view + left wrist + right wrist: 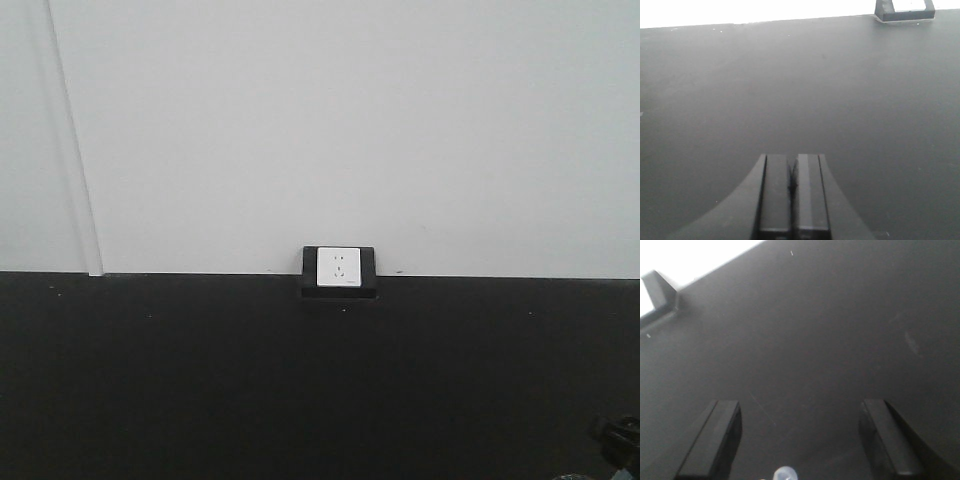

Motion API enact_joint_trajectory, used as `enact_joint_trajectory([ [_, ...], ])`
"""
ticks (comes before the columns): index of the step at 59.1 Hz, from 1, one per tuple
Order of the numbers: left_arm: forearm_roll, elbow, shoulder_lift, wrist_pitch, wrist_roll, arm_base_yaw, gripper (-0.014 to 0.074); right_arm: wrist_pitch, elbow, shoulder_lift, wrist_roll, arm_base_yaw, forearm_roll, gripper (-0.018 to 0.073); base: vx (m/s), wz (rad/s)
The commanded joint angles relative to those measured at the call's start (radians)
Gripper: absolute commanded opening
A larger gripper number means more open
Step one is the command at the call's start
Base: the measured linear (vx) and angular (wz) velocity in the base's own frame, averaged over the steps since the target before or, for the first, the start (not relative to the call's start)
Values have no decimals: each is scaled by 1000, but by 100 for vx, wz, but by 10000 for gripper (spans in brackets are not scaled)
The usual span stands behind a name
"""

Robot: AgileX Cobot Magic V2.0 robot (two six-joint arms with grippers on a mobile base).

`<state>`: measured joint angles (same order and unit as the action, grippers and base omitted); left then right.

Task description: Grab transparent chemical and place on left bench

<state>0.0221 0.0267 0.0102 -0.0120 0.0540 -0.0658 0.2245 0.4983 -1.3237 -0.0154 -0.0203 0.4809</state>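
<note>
The right gripper's (799,407) fingers (715,440) stood wide apart at the lower left and lower right of its wrist view, holding nothing. Between them, at the bottom edge and touching neither, what seemed the transparent chemical (785,473) showed only as a small, pale, see-through round patch. The rest of it was out of frame. The left gripper's (791,160) fingers were pressed together, empty, above the black bench (800,85). A white socket box (339,269) sat at the wall.
</note>
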Motion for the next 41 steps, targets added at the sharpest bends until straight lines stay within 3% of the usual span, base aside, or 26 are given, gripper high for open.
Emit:
enact_joint_trajectory([
  [1,1,16,19,78,-8,-2,-3,46,44,-9,-7,-8,-16,529,0,0],
  [11,1,16,19,78,-8,-2,-3,29,46,-39,-15,-8,-16,518,0,0],
  [17,1,16,19,78,-8,-2,-3,24,46,-39,-15,-8,-16,465,0,0],
  [36,1,16,19,78,-8,-2,-3,0,46,-39,-15,-8,-12,6,0,0],
  [41,1,16,19,78,-8,-2,-3,8,46,-39,-15,-8,-14,-12,0,0],
])
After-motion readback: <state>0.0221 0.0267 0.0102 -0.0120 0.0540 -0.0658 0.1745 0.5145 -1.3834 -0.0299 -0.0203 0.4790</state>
